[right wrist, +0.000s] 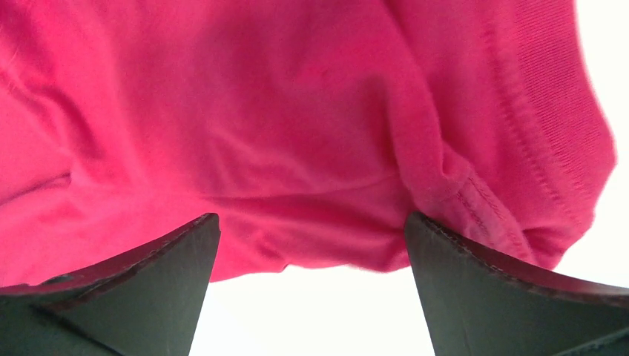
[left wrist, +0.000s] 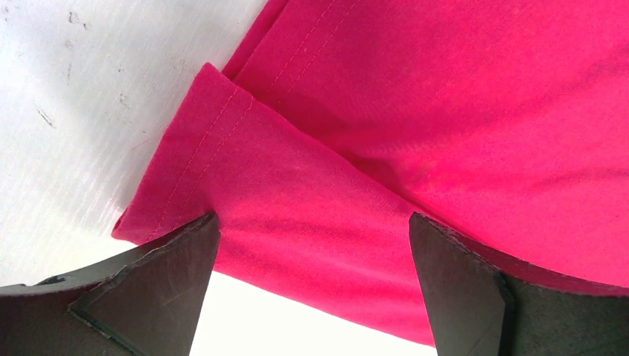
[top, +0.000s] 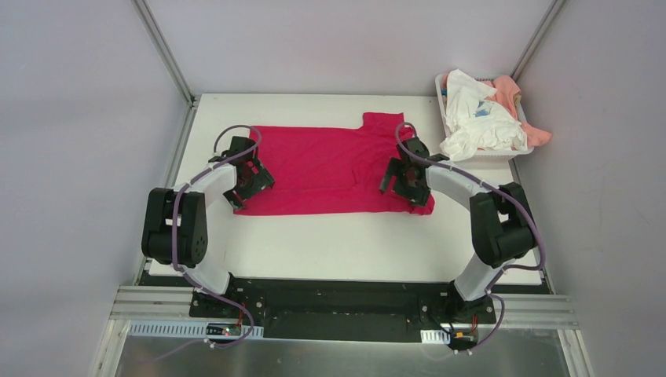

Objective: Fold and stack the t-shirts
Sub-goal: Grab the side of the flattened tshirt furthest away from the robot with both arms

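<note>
The magenta-red t-shirt point(top: 326, 167) lies spread across the white table, hem to the left, collar and sleeve to the right. My left gripper point(top: 246, 191) is open over its near left corner; in the left wrist view the folded hem corner point(left wrist: 222, 170) lies between the open fingers point(left wrist: 148, 285). My right gripper point(top: 406, 188) is open over the near right edge; the right wrist view shows the bunched sleeve seam point(right wrist: 475, 193) by the right finger point(right wrist: 504, 297). White and peach-pink t-shirts point(top: 483, 118) are heaped in the basket.
The white plastic basket point(top: 444, 114) stands at the table's back right corner, cloth hanging over its rim. Bare white table point(top: 345, 243) lies between the shirt and the arm bases. Grey walls and metal posts close in the sides.
</note>
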`<state>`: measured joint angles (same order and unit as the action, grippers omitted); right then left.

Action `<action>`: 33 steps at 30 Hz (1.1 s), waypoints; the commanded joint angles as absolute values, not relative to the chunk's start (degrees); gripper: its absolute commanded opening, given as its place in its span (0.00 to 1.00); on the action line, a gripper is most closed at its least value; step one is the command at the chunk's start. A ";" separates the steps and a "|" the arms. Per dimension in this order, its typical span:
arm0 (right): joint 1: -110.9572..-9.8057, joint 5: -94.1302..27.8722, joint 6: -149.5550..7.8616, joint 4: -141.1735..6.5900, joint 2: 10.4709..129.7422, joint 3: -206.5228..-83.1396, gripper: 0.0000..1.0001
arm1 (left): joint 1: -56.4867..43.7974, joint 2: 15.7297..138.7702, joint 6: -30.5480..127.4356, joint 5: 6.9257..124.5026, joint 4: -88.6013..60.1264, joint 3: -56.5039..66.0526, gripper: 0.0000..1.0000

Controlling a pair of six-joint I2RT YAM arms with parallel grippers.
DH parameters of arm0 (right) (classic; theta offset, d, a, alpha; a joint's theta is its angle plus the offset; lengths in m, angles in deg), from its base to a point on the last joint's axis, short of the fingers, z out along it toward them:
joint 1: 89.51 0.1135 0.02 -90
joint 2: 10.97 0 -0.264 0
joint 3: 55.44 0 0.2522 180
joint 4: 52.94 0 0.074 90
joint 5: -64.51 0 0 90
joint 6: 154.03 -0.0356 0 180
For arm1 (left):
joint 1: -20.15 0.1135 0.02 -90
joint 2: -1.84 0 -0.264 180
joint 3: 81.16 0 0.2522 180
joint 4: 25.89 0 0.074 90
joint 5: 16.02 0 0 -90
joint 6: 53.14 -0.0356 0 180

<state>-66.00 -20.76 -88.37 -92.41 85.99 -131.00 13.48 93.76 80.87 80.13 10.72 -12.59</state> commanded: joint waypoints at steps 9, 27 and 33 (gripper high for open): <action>-75.70 -18.00 -89.38 -90.21 81.19 -121.37 0.99 | 14.05 94.43 79.94 83.60 10.89 -14.47 0.99; -76.74 -32.49 -93.87 -97.28 56.86 -101.51 0.99 | 13.62 68.23 86.83 76.24 18.76 -36.55 0.99; -76.76 -33.34 -91.25 -102.01 44.47 -104.38 0.99 | 13.15 54.69 86.92 74.89 23.39 -34.34 0.99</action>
<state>-76.58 -31.75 -92.61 -96.15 50.48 -101.43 13.43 61.13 85.97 77.31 18.11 -36.43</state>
